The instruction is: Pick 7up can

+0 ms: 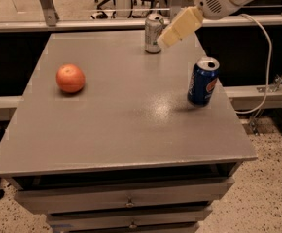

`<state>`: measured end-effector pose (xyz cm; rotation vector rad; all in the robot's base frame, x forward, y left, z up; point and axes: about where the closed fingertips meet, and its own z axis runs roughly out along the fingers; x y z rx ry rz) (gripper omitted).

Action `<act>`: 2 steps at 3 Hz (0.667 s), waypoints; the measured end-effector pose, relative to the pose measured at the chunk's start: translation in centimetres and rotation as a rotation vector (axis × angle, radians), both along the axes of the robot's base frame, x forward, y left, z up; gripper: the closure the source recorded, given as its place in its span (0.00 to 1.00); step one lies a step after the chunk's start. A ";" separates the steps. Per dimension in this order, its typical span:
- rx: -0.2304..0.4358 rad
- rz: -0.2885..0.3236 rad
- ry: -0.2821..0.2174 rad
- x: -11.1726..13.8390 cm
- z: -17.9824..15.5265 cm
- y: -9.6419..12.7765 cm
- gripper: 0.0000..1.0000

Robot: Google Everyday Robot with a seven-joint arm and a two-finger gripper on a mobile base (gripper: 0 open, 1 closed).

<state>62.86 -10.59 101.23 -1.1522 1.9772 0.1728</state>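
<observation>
7up can upright near far edge of table | gripper in the air, higher than the can and nearer the camera, opening cannot be told | risk: a sideways nudge likely topples the can or pushes it off the edge | blue can well apart

the matt, plastic-looking gripper is in the air, higher than the shiny metal 7up can and nearer the camera. the grey table is smooth, faintly glossy.
</observation>
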 end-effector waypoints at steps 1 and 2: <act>0.081 -0.029 -0.035 4.9 -1.8 0.8 0.00; 0.102 -0.052 -0.037 9.7 -4.0 1.8 0.00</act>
